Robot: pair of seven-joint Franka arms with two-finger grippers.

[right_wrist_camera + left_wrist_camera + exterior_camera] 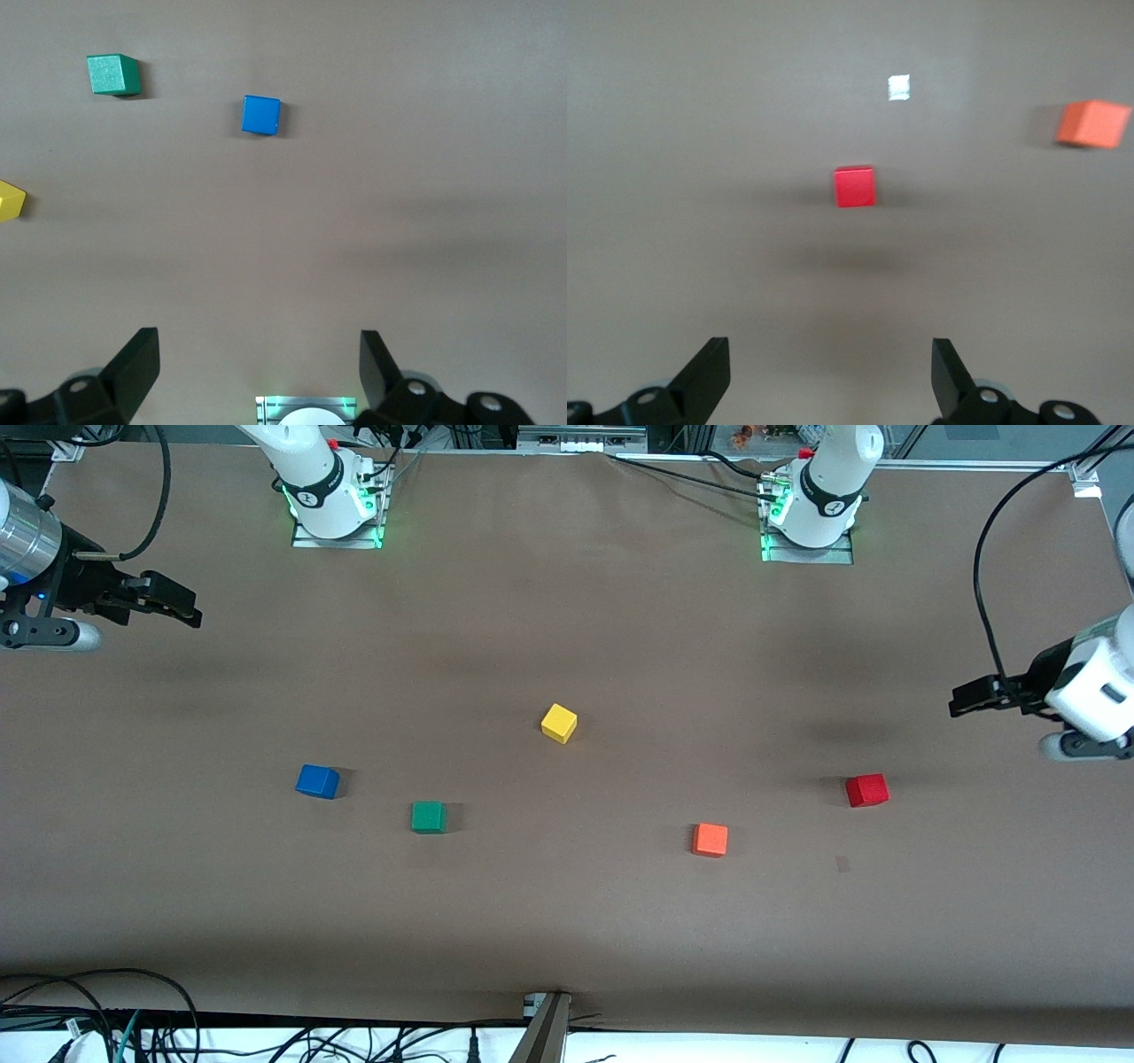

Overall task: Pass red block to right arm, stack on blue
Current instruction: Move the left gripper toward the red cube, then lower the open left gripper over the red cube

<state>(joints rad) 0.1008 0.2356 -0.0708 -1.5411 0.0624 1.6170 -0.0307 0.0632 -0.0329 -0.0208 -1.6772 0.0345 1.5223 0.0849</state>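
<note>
Red block sits on the brown table near the left gripper, which hangs over the table's left-arm end, jaws wide apart and empty. Blue cube lies well apart from the right gripper, also spread wide and empty, hanging over the right-arm end

Robotics laboratory. Evidence: two white arms bolted to metal base plates with green indicator lights, a brown-covered worktop, loose black cables along its edge, aluminium framing — and small coloured test cubes.
</note>
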